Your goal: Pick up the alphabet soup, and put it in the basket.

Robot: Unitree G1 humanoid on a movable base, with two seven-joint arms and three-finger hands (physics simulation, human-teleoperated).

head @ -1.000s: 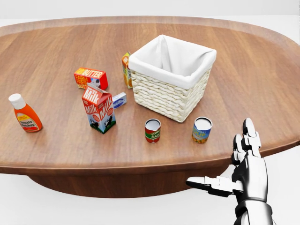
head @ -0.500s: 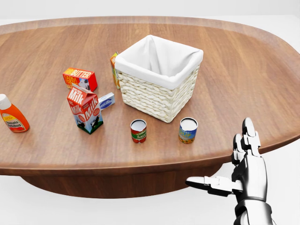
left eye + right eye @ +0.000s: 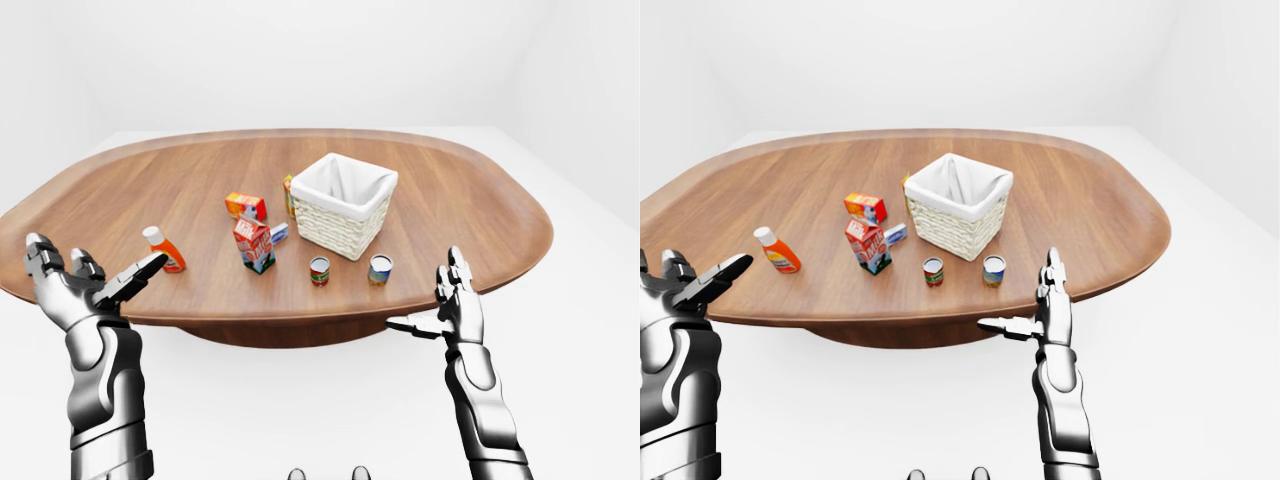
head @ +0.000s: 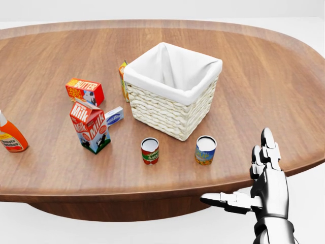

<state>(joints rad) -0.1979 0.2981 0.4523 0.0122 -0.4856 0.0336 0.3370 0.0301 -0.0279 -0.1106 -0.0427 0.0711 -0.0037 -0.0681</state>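
The alphabet soup can [image 4: 205, 150], with a blue and yellow label, stands upright on the wooden table [image 4: 264, 76], just below the right corner of the basket in the head view. The woven basket [image 4: 167, 114] has a white cloth lining and nothing in it. My right hand [image 4: 238, 173] hovers open off the table's near edge, below and right of the can, thumb pointing left. In the left-eye view my left hand [image 3: 95, 270] is raised open at the far left, well away from the can.
A red tomato can [image 4: 150, 151] stands left of the soup. Further left are a milk carton [image 4: 90, 126], a small blue-white box [image 4: 115, 116], a butter box [image 4: 84, 91] and a ketchup bottle [image 4: 10, 136]. An orange carton [image 4: 123, 81] leans behind the basket's left corner.
The camera has moved: the whole table scene shifted left in the head view and looks slightly nearer. My right hand keeps the same open pose.
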